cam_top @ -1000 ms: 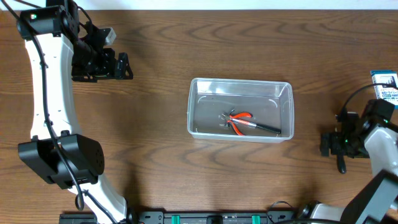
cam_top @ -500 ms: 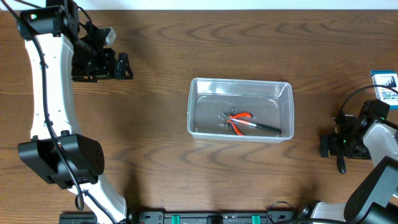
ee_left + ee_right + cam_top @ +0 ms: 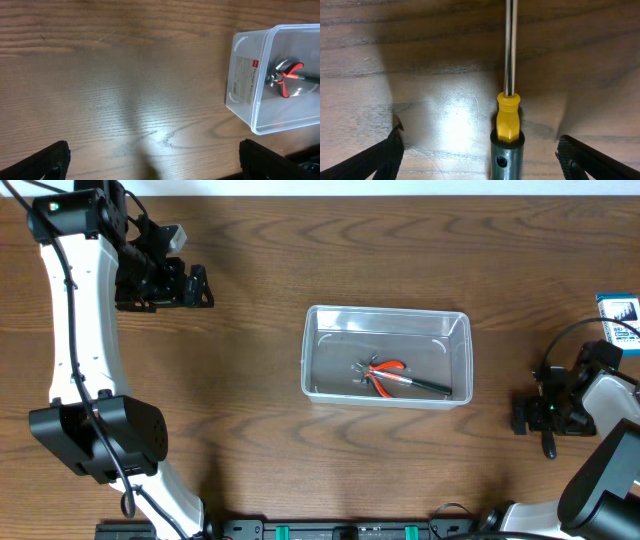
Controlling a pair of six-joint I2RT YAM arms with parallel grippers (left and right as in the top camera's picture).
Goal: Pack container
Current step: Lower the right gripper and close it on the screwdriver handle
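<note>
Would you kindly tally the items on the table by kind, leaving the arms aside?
Clear container: 1
Red-handled pliers: 1
Slim black tool: 1
Screwdriver: 1
Blue-and-white card pack: 1
Total: 5

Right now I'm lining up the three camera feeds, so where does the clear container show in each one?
Overhead: the container sits mid-table, slightly right of centre.
Left wrist: the container is at the right edge, partly cut off.
Right wrist: not in it; only a screwdriver on wood.
Shared landmark: the red-handled pliers inside it, in overhead and left wrist.
</note>
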